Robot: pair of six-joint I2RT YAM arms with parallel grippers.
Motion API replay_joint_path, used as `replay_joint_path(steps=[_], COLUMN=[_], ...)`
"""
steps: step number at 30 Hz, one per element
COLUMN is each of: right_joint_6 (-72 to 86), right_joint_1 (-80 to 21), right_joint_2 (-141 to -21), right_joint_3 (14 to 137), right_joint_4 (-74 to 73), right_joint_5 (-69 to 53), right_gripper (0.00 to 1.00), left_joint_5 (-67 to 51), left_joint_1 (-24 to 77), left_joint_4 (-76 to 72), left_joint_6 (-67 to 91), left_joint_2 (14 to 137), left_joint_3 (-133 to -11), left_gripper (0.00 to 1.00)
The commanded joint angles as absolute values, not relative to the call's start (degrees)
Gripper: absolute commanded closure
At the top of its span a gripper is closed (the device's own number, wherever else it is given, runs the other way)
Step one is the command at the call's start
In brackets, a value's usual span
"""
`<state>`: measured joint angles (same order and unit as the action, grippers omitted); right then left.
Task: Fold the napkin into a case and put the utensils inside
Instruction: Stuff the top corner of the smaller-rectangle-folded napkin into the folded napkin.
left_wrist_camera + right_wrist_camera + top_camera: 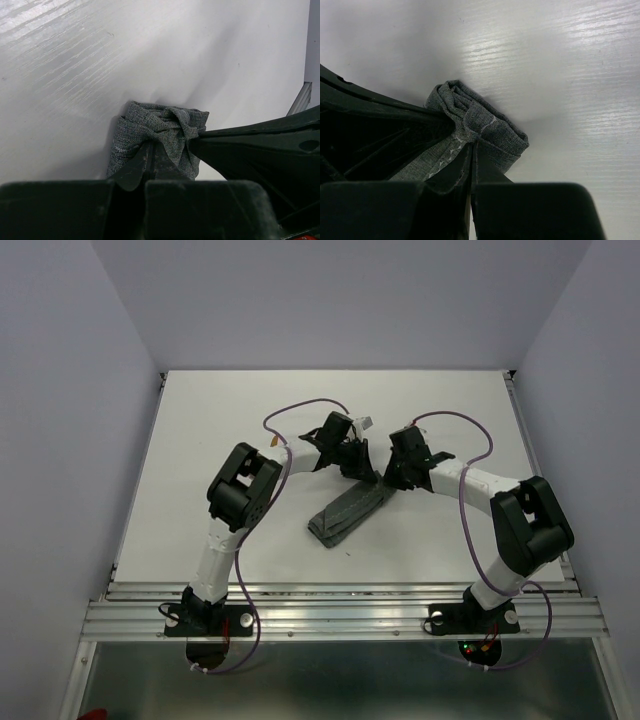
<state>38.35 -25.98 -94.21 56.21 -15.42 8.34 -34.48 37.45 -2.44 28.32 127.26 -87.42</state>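
Observation:
The napkin (345,512) lies as a long, narrow dark grey strip slanting across the middle of the table, its far end lifted and bunched. My left gripper (358,468) is shut on that bunched end; in the left wrist view its tips (150,148) pinch a fold of the napkin (150,125). My right gripper (391,478) grips the same end from the other side, and its tips (471,146) are shut on the napkin (492,125) beside the pale hem stitching. The two grippers nearly touch. A small orange tip (275,441) shows by the left arm; otherwise the utensils are hidden.
The white table (200,460) is walled at the back and sides, with a metal rail (340,615) along the near edge. Purple cables (300,408) loop above both arms. The right gripper's finger (260,142) crosses the left wrist view.

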Motion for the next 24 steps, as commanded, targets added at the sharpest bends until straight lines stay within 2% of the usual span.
replay_joint_path(steps=[1, 11, 24], right_joint_6=[38.4, 39.6, 43.3], right_joint_1=[-26.9, -26.9, -26.9], right_joint_2=[-93.4, -96.5, -103.0], right_joint_3=[58.6, 59.0, 57.3], right_joint_4=[-13.2, -14.9, -13.9], right_joint_5=[7.9, 10.5, 12.9], right_gripper=[0.99, 0.99, 0.99], left_joint_5=[-36.5, -37.1, -37.6], left_joint_1=[38.7, 39.4, 38.7], left_joint_4=[-1.8, -2.4, -1.7], left_joint_6=[27.2, 27.9, 28.8], left_joint_2=[127.9, 126.5, 118.8], left_joint_3=[-88.7, -88.8, -88.2], left_gripper=[1.00, 1.00, 1.00])
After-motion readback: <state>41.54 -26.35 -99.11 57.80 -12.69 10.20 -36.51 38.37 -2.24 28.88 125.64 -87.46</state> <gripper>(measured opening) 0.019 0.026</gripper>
